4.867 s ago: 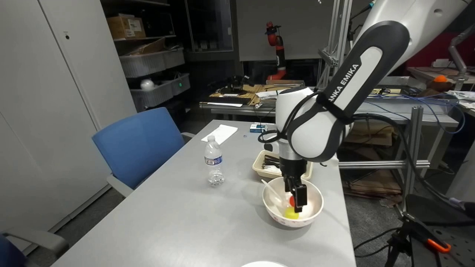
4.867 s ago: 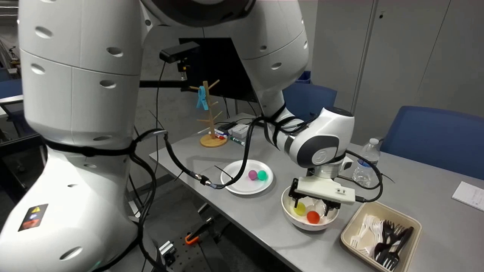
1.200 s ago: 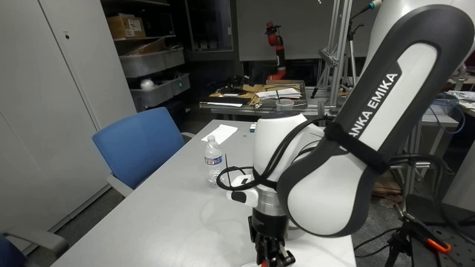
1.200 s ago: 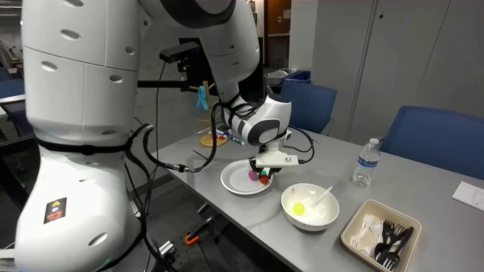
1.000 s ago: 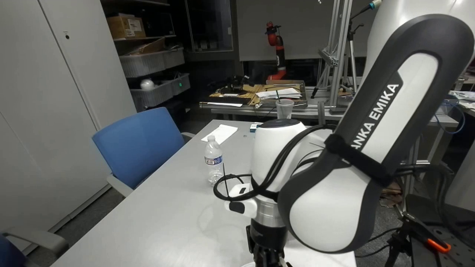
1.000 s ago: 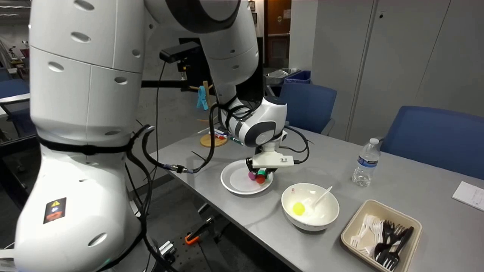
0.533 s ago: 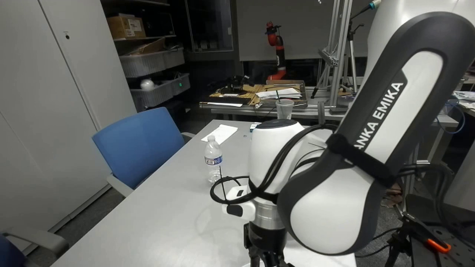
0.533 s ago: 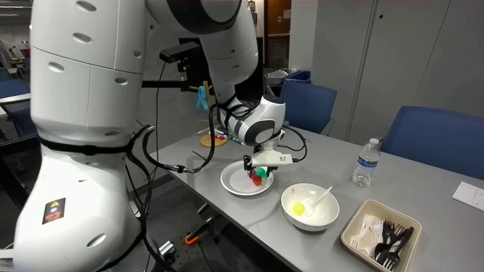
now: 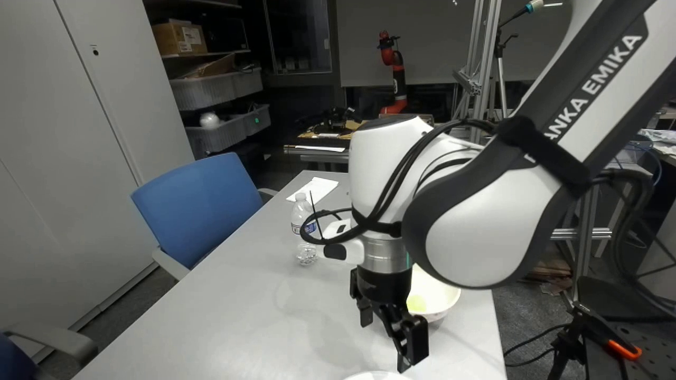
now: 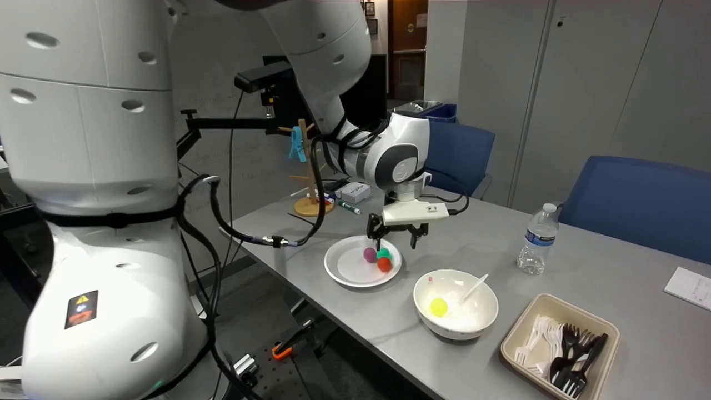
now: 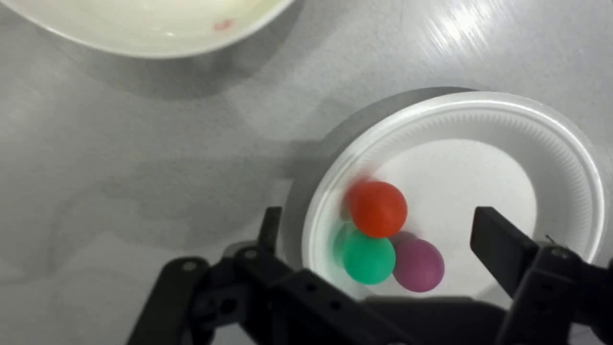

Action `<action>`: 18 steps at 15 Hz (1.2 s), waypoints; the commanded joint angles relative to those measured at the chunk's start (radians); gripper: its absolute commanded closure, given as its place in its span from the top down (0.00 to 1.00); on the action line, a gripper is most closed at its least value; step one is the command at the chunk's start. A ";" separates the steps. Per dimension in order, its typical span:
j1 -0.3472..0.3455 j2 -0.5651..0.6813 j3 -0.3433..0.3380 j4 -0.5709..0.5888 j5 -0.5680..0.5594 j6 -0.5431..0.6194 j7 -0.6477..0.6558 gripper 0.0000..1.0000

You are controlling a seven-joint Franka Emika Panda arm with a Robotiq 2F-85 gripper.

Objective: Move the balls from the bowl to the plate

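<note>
A red ball (image 11: 379, 209), a green ball (image 11: 368, 258) and a purple ball (image 11: 419, 265) lie close together on the white plate (image 11: 459, 182), near its rim. A yellow ball (image 10: 439, 306) rests inside the deep white bowl (image 10: 452, 332), beside a white spoon (image 10: 474, 289). My gripper (image 10: 396, 244) hangs above the plate's edge with its jaws wide apart and nothing held. In the wrist view the fingers (image 11: 500, 249) stand to either side of the three balls, above them. Only an edge of the plate (image 9: 376, 376) shows in an exterior view.
Beyond the bowl stands a beige tray (image 10: 514, 351) of plastic cutlery. A water bottle (image 10: 537, 239) stands upright on the table. Near the plate are a wooden peg stand (image 10: 307, 183), a green marker (image 10: 349, 207) and a small white box (image 10: 354, 191). White paper (image 9: 315, 190) lies farther along.
The red ball, in the bowl several seconds ago, was carried to the plate and let go there. The gripper has opened and risen off the plate.
</note>
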 commanded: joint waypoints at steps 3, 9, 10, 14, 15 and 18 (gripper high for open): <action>0.032 -0.079 -0.121 -0.012 -0.140 -0.015 0.121 1.00; 0.027 -0.074 -0.231 -0.015 -0.364 -0.015 0.310 1.00; 0.025 -0.072 -0.241 -0.014 -0.385 -0.012 0.334 1.00; 0.028 -0.054 -0.286 -0.011 -0.482 0.001 0.486 1.00; 0.030 -0.044 -0.297 -0.008 -0.504 0.006 0.538 1.00; 0.034 -0.020 -0.321 0.001 -0.550 0.015 0.685 1.00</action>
